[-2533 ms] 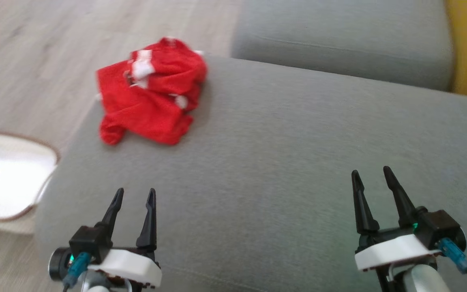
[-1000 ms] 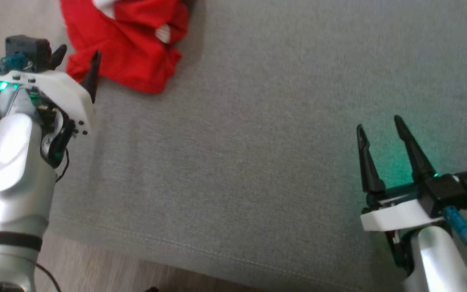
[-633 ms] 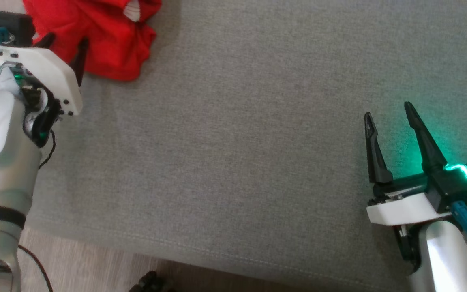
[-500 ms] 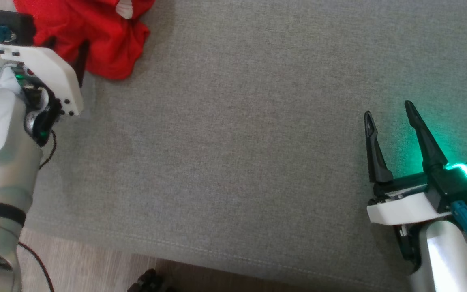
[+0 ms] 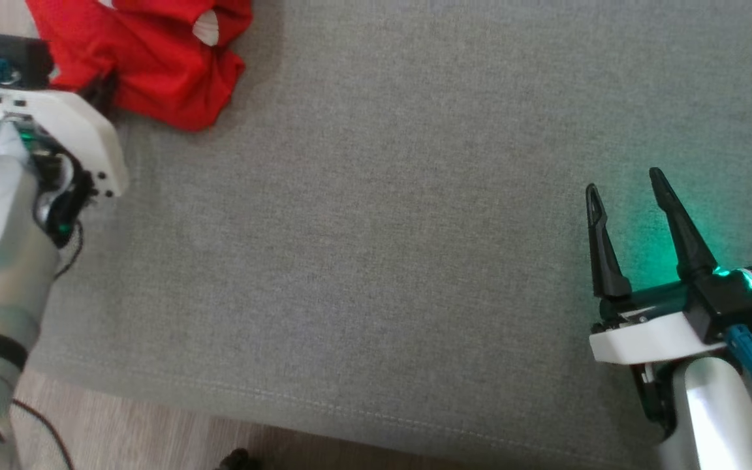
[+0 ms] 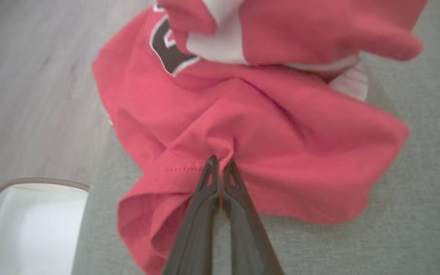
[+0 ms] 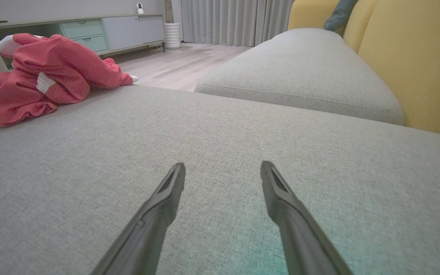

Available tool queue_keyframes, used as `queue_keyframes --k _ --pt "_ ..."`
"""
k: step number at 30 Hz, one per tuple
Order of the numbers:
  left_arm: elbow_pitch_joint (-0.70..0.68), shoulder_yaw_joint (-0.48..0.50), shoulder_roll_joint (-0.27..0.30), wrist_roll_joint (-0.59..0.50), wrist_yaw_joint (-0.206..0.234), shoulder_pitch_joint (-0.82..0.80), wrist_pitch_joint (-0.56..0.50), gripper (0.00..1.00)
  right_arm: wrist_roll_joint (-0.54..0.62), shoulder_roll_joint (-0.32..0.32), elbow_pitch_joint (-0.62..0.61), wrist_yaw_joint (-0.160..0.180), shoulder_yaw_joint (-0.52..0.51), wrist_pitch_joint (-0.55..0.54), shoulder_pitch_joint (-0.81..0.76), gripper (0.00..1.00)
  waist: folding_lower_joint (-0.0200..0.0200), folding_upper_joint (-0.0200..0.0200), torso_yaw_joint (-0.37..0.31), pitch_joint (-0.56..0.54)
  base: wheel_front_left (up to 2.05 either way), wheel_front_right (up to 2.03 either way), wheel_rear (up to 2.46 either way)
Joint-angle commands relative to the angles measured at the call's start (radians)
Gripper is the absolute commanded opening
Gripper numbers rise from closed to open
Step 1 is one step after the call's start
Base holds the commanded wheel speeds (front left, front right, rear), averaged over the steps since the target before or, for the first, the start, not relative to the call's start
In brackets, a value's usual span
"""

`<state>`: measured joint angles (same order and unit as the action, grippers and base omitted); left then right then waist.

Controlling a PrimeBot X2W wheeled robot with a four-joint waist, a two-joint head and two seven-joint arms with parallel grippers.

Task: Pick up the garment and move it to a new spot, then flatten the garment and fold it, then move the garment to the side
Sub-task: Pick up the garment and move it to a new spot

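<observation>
– At the cushion's [image 5: 376, 235] far left corner, is the garment [image 5: 154, 59] gripped yet?
– Yes. The left gripper [image 6: 220, 166] is pressed together on a fold of the red cloth near its hem, right by the cushion's left edge. The cloth bunches into the pinch.
– Lifted?
– Not that I can tell. The heap lies crumpled on the cushion, and part of it seems to overhang that edge.
– And the right gripper [image 5: 623, 181]?
– Spread wide and empty, low over the cushion's right side, well apart from the garment.
– So how far along?
– Barely started, I'd judge: only the first grasp is made. Carrying it to a new spot on the cushion, flattening, folding and moving it aside are all left.
– Where would it go?
– Probably the cushion's middle, which offers a broad grey stretch for spreading it out.
</observation>
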<state>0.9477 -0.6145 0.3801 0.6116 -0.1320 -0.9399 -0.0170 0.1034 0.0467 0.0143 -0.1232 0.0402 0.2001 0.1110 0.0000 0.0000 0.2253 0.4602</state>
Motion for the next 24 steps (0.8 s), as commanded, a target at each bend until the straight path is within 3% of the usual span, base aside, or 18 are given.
queue_keyframes --k 1,11,24 --pt "-0.01 0.015 0.081 0.004 0.001 -0.061 0.025 0.0 -0.011 0.004 -0.019 -0.008 0.03 0.014 0.004 1.0 0.0 0.0 0.002 -0.026 0.0 0.0 0.0" --pt "-0.032 -0.057 0.162 -0.051 0.001 -0.143 0.093 0.0 -0.078 0.004 0.057 -0.008 0.047 0.046 0.0 1.0 0.0 0.0 -0.004 -0.185 0.0 0.0 0.0" --pt "-0.2 -0.153 0.272 -0.143 0.001 -0.294 0.036 0.0 -0.183 0.004 0.118 -0.008 0.014 0.061 -0.028 1.0 0.0 0.0 -0.093 -0.388 0.0 0.0 0.0"
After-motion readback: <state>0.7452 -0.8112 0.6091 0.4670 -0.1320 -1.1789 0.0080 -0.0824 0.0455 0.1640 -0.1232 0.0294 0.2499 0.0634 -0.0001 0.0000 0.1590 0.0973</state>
